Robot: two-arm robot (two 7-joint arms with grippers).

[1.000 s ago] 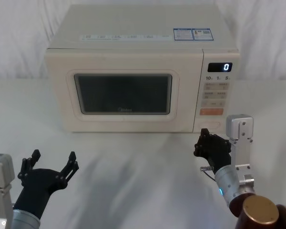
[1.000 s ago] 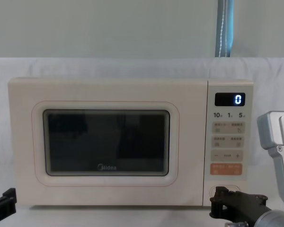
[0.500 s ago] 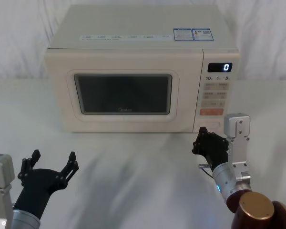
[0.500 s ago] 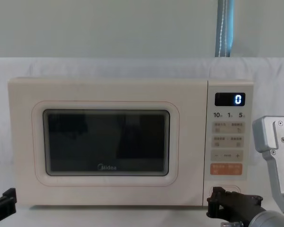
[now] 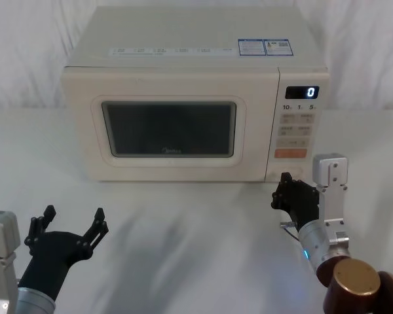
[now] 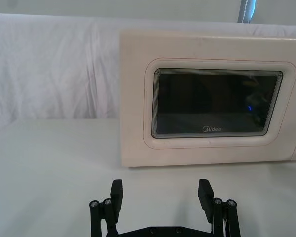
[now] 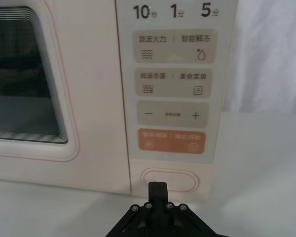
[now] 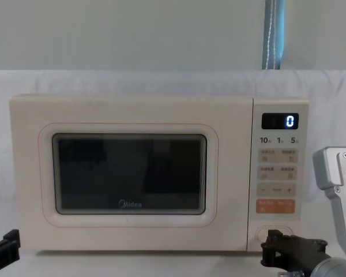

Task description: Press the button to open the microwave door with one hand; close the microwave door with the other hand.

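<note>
A: Where's the button (image 7: 168, 180)?

B: Bottom of the control panel (image 5: 297, 134), under the orange key (image 7: 171, 141). Door (image 5: 169, 129) is shut.

A: Right gripper (image 7: 158, 186)?

B: Jaws pressed together, just before it. Push straight, centred. Left gripper (image 6: 161, 196) waits spread over the bench (image 5: 183, 229).

- The microwave door (image 5: 169, 129) is seen shut, flush with the oven front: a wide cream panel with a dark window inside a raised frame and a small logo under the glass.
- The button (image 7: 169, 179), a cream oval with a raised rim, is set low on the control strip, right of the door, under an orange key.
</note>
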